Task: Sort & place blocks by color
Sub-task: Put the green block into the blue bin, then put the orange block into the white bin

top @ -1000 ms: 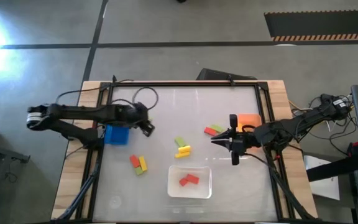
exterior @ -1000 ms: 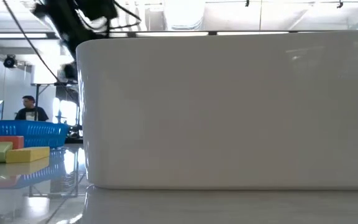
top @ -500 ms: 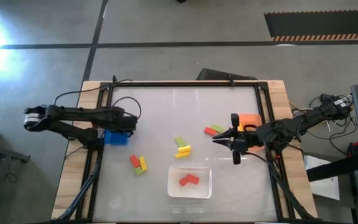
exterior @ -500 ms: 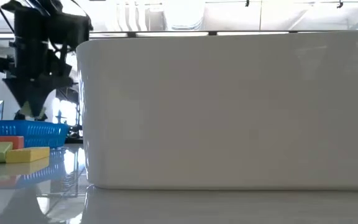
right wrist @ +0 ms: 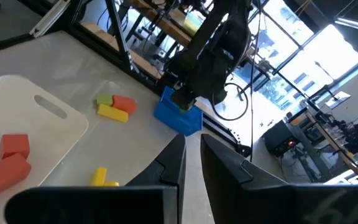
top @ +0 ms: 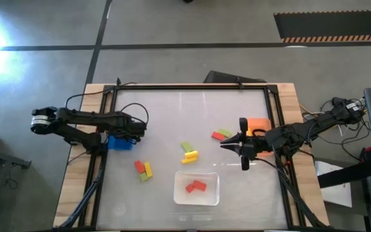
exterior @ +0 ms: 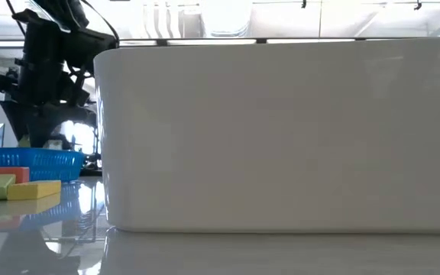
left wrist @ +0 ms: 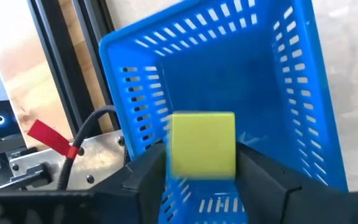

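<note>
My left gripper hangs over the blue bin at the table's left and is shut on a light green block. My right gripper is shut and empty. It hovers right of centre, just near of a red and a green block and left of the orange bin. A green and two yellow blocks lie flat at the table's middle. A red, a yellow and a green block lie near of the blue bin. Two red blocks lie in the white tray. My left gripper pinches the light green block by two opposite sides between its two fingers. The fingers come from above, pointing down. The block is lifted clear and hangs over the inside of the blue bin.
The white tray's wall fills most of the low view. The blue bin and some blocks show to its left. A black frame runs along the table's edges. Bare table lies at the far middle.
My left gripper has gone toward the table's left edge with the light green block. It has come down from beside the blue bin to a place over it. The block stays in its fingers.
</note>
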`<control>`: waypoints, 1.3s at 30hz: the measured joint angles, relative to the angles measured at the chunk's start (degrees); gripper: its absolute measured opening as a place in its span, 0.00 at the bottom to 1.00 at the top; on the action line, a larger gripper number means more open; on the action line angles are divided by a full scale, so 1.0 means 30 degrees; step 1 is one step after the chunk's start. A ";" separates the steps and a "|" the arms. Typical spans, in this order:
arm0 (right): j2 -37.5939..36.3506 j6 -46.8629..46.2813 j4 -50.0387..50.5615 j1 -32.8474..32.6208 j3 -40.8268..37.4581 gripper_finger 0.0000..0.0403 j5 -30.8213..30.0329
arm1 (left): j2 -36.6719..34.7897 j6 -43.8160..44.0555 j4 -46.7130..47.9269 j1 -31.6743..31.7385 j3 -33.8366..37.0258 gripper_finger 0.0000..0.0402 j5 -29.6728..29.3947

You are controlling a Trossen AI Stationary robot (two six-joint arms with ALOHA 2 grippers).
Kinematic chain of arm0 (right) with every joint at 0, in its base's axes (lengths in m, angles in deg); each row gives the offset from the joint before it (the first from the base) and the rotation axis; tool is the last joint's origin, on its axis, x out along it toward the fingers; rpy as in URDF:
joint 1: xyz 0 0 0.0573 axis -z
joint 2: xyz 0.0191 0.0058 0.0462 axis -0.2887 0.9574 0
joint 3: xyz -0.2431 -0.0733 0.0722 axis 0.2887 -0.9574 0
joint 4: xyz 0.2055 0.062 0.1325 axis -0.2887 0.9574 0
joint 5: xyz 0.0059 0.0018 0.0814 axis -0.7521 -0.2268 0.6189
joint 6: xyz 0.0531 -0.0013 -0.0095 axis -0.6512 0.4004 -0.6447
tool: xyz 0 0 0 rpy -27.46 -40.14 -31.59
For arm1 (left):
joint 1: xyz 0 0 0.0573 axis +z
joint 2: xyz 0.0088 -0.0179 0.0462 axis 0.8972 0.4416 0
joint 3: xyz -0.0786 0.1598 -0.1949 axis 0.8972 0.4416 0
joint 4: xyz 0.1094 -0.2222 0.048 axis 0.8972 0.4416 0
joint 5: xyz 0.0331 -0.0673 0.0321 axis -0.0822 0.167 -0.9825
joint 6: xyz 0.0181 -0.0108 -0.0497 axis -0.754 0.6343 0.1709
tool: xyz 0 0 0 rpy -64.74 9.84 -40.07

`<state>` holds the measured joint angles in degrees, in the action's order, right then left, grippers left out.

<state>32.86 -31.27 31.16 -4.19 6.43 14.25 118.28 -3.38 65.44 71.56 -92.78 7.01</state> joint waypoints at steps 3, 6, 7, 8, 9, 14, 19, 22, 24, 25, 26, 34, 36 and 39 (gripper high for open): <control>-0.0272 -0.0029 0.1085 0.0000 0.0000 0.09 -0.0007 | -0.0087 -0.0001 -0.0001 0.0000 0.0000 0.46 0.0410; -0.0694 -0.0394 0.1506 0.0007 -0.0007 0.09 -0.0010 | -0.0192 -0.0246 -0.0004 0.0000 0.0000 0.50 0.0464; -0.0789 -0.0521 0.1497 0.0007 -0.0007 0.09 -0.0004 | -0.0236 -0.0473 0.0001 0.0000 -0.0005 0.50 0.0521; -0.0861 -0.0658 0.1472 0.0000 -0.0007 0.09 -0.0004 | -0.0263 -0.0543 0.0041 0.0004 -0.0065 0.51 0.0683; -0.0892 -0.0737 0.1424 0.0000 -0.0007 0.09 0.0000 | -0.0308 -0.0601 0.0027 0.0004 -0.0175 0.51 0.0844; -0.0834 -0.0940 0.1437 0.0007 -0.0007 0.09 0.0000 | -0.0514 -0.1179 0.0010 -0.0007 -0.1386 0.51 0.2313; -0.0843 -0.0790 0.1379 0.0000 -0.0007 0.09 0.0000 | -0.0461 -0.1720 -0.0281 -0.0418 -0.3494 0.51 0.3692; -0.0848 -0.0837 0.1377 0.0003 -0.0007 0.09 0.0001 | -0.0234 -0.2020 -0.1005 -0.1307 -0.4835 0.51 0.3804; -0.0848 -0.0889 0.1377 0.0000 -0.0007 0.09 0.0007 | -0.0051 -0.2024 -0.1617 -0.2032 -0.5617 0.51 0.3952; -0.0848 -0.0869 0.1378 0.0007 -0.0007 0.09 0.0007 | 0.0088 -0.2003 -0.1865 -0.2431 -0.5993 0.51 0.4114; -0.0848 -0.0849 0.1365 0.0000 -0.0007 0.09 0.0005 | 0.0199 -0.1953 -0.2179 -0.2851 -0.6314 0.51 0.4261; -0.0848 -0.0767 0.1370 0.0000 -0.0007 0.09 0.0007 | 0.1926 0.0272 -0.6860 -0.6503 -0.7324 0.51 0.4525; -0.0848 -0.0762 0.1370 0.0000 -0.0007 0.09 0.0007 | 0.2564 0.0953 -0.8062 -0.7378 -0.7300 0.51 0.4901; -0.0848 -0.0750 0.1371 0.0003 -0.0007 0.09 0.0007 | 0.3478 0.2741 -0.8802 -0.8564 -0.7300 0.51 0.5425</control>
<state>30.32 -33.52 35.28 -4.18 6.40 14.27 128.72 4.84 39.03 45.87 -114.68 23.29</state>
